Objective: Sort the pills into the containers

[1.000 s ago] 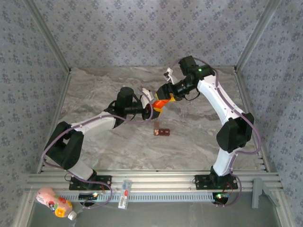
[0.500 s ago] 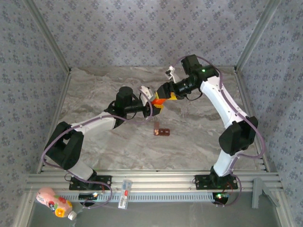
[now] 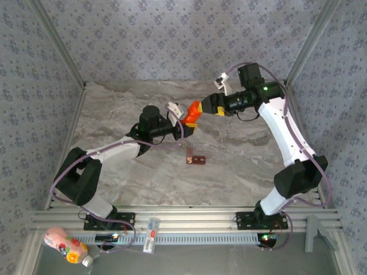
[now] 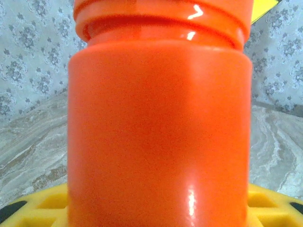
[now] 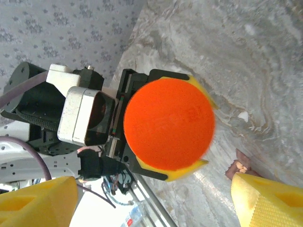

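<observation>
Left pincer clamps the orange bottle; right pincer gapes beside it.

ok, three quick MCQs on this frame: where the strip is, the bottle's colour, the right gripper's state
1. Where is the strip?
A. Lying on the table
B. On the front rail
C. Propped against the back wall

2. What colour is the bottle?
A. White
B. Orange
C. Blue

3. The right gripper is:
A. shut on the bottle
B. shut on the strip
C. open

Answers:
1 A: the top view shows it flat on the marble, between the arms and nearer their bases than the bottle.
2 B: the left wrist view shows glossy orange plastic close up.
3 C: the right wrist view shows its yellow fingers wide apart with nothing between them; it is the left gripper that clamps the bottle.
</observation>
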Controlling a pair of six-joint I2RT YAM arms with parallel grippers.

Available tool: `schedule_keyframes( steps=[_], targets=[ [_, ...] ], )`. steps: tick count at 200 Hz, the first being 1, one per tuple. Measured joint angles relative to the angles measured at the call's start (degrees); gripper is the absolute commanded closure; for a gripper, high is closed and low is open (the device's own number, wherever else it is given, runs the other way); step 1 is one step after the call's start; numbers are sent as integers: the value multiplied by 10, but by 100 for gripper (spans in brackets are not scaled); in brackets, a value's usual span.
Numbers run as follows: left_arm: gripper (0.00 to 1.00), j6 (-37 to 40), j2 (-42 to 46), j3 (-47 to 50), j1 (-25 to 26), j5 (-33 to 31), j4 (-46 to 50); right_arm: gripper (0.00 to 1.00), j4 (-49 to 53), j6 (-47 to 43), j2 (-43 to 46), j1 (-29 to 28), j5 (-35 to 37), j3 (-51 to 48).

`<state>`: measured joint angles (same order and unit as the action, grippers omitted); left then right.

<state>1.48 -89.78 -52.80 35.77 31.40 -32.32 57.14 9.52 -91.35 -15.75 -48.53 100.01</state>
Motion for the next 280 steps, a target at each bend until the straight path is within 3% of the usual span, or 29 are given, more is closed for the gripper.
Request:
schedule_keyframes(
  steps=[33, 75, 143, 280],
  targets=[
    [100, -30, 0, 12, 0, -5, -31, 22, -68, 46, 44, 32, 6, -65],
    [100, -96, 0, 27, 0, -6, -96, 39, -217, 143, 111, 34, 54, -166],
    [100, -203, 0, 35, 0, 12, -195, 22, -373, 170, 165, -7, 100, -197],
    [100, -286, 0, 22, 4, 53, -234, 20, -431, 90, 134, -78, 103, -199]
  ],
)
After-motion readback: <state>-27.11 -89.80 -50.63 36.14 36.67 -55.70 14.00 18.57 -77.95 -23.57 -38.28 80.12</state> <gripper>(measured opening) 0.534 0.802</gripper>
